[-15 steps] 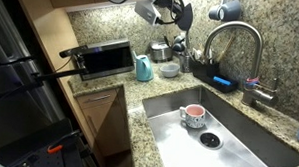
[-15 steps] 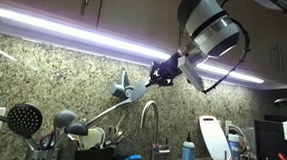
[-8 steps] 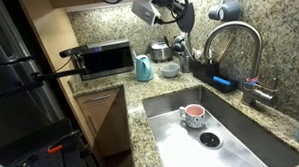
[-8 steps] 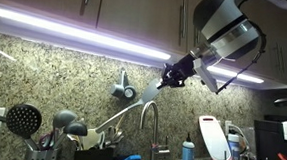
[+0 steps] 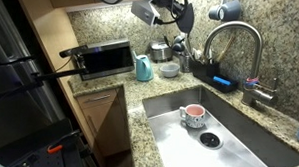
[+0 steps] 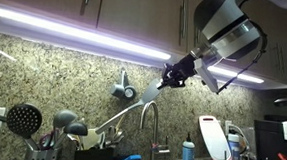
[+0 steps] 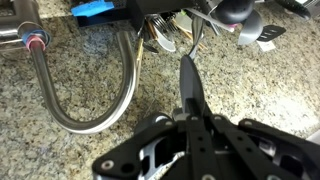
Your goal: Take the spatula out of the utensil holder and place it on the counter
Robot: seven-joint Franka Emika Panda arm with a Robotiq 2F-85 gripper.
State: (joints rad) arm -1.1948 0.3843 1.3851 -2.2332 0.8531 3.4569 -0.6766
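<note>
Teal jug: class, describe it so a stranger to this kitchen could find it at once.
Start at the dark toaster oven on the granite counter. The jug stands right beside it, on the side toward the sink. It alone is teal; nearby vessels are steel or pale grey.

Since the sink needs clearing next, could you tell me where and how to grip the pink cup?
Take the pink cup by its rim, one finger inside, one outside, coming straight down: it stands upright, mouth open, and the sink walls likely block a sideways approach.
</note>
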